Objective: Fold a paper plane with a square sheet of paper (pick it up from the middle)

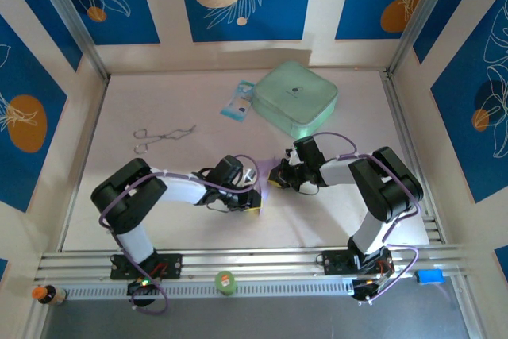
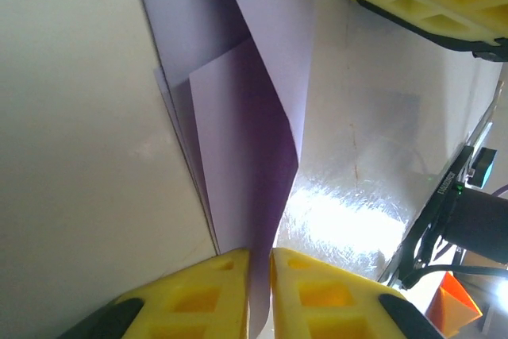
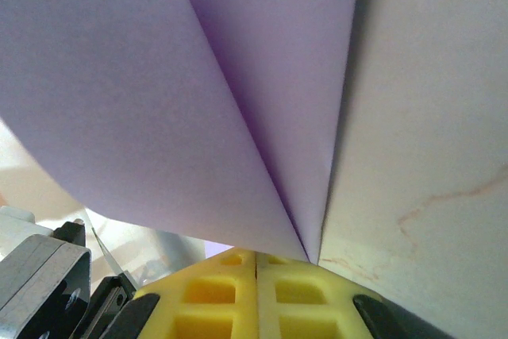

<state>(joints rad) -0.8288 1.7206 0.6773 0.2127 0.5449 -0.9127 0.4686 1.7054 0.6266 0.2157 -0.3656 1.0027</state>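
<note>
Evidently a fold is in hand. The square sheet of thin pale lavender paper (image 1: 263,174) is between the two arms, just toward six o'clock of the middle of the pale tabletop (image 1: 159,220). The mint-green zipped case (image 1: 298,99) lies well apart at twelve o'clock of it. Whether the sheet is lifted clear of the table cannot be told.

In the left wrist view, the yellow fingers of the left gripper (image 2: 259,263) are drawn in on one edge of the sheet, with a thin layer between them but not yet pinched. Overlapping layers and a slanting crease are seen toward twelve o'clock. The right gripper (image 3: 255,258) is pressed together, and the sheet appears to be nipped at the foot of a loose, rounded fold that opens toward eleven o'clock.

It is judged that the rounded fold is not yet flattened into a crease. For the step to be done well, the two grippers should be moved together, so that the thin paper is neither pulled taut nor torn. The free edges should be matched first, and only then should the fold be pressed flat against the table. The paper is not yet held in the left fingers, so a slip is to be guarded against.
</note>
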